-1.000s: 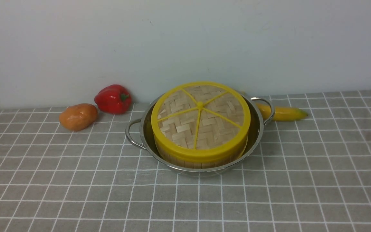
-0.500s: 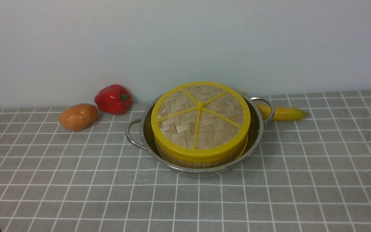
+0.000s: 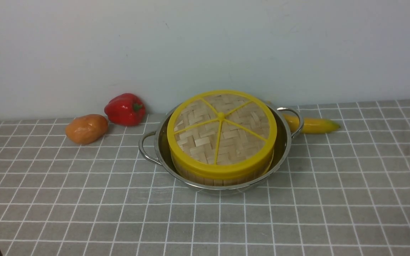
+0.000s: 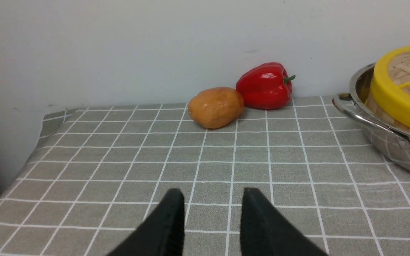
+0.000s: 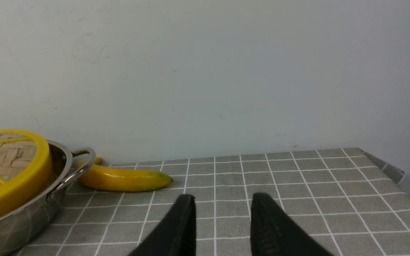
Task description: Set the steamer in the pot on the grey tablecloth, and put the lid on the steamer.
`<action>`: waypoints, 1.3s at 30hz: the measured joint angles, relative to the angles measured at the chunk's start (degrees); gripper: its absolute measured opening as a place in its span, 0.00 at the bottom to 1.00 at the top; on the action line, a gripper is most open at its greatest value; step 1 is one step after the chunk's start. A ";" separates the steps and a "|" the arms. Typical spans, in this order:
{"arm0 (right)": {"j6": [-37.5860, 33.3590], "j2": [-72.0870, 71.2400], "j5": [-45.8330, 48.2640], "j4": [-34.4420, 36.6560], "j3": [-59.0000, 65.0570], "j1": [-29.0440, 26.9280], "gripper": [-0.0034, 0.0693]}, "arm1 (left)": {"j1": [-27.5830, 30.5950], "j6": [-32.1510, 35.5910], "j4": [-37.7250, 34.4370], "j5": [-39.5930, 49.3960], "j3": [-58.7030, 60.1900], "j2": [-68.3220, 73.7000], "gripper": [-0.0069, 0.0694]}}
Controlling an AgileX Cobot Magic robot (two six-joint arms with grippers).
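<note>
No text, label, brand, number or sign can be read anywhere.

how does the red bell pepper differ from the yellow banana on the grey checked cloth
The glossy red bell pepper is squat and rounded; the yellow banana is long and slim with a greenish tip. The pepper lies left of the shiny steel pot beside an orange-brown potato; the banana lies right, partly hidden behind the pot's handle. Both rest on the grey tablecloth near the wall.

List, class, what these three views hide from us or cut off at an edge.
- The steamer's slatted floor: hidden under the lid in every view.
- The banana's near end: front view, behind the pot handle.
- The pot's far side: both wrist views, cut off by the picture edge.
- Both arms: outside the front view.
</note>
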 joint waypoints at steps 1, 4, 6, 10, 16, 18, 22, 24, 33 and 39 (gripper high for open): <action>0.13 0.00 0.00 0.00 0.00 0.00 0.38 | 0.00 0.00 0.00 0.00 0.00 0.00 0.38; 0.56 0.00 0.10 0.00 0.00 0.00 0.38 | 0.00 0.00 0.00 0.00 0.00 0.00 0.38; 0.72 0.00 0.18 0.00 0.00 0.00 0.38 | 0.00 0.00 0.00 0.02 0.00 0.00 0.39; 0.76 0.00 0.18 0.00 0.00 0.00 0.38 | 0.00 0.00 0.00 0.02 0.00 0.00 0.40; 0.95 0.00 0.18 0.00 0.00 0.00 0.38 | 0.00 0.00 0.00 0.02 0.00 0.00 0.41; 0.95 0.00 0.18 0.00 0.00 0.00 0.38 | 0.00 0.00 0.00 0.02 0.00 0.00 0.41; 0.95 0.00 0.18 0.00 0.00 0.00 0.38 | 0.00 0.00 0.00 0.02 0.00 0.00 0.41; 0.95 0.00 0.18 0.00 0.00 0.00 0.38 | 0.00 0.00 0.00 0.02 0.00 0.00 0.41; 0.95 0.00 0.18 0.02 0.00 0.00 0.38 | 0.00 0.00 0.00 0.02 0.00 0.00 0.41; 0.95 0.00 0.18 0.02 0.00 0.00 0.38 | 0.00 0.00 0.00 0.02 0.00 0.00 0.41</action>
